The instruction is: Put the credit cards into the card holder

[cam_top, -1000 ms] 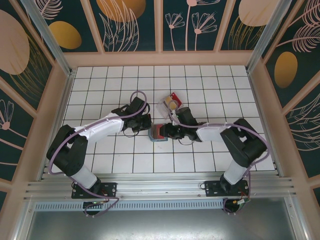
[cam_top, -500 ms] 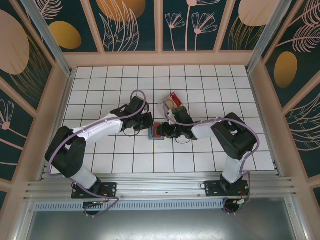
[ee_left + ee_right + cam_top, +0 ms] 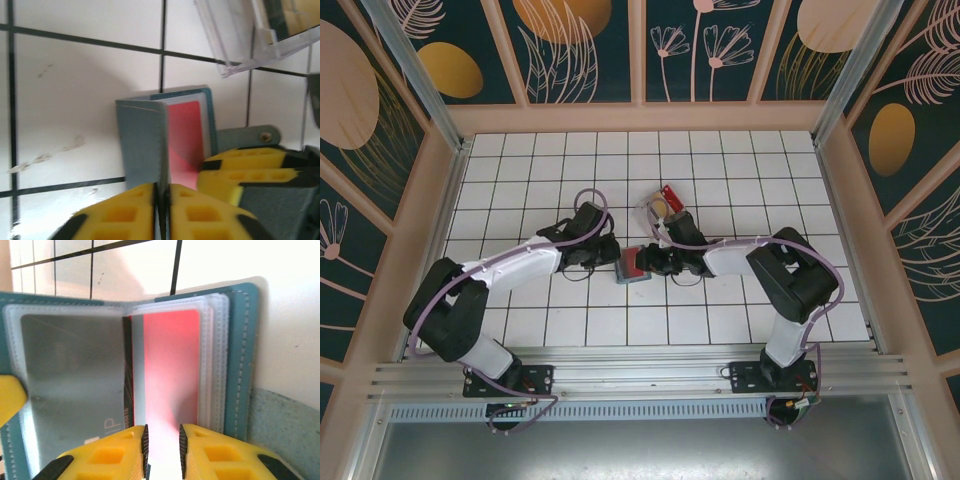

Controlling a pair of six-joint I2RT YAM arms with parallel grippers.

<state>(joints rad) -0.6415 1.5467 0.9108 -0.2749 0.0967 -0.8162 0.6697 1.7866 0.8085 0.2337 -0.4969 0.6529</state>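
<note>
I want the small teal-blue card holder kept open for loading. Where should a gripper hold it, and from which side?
Pinch the teal-blue card holder by its raised cover, across the thin edge, from the left, outside the opening, as the left gripper does. That cover stands up off the tiles, leaving the clear sleeves reachable.

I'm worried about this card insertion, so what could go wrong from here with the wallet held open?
The left hand pinches only the card holder's upright cover; if that slips, the flap could fall shut on the red card. The right hand works close in, so it might shove the holder sideways across the tiled table.
</note>
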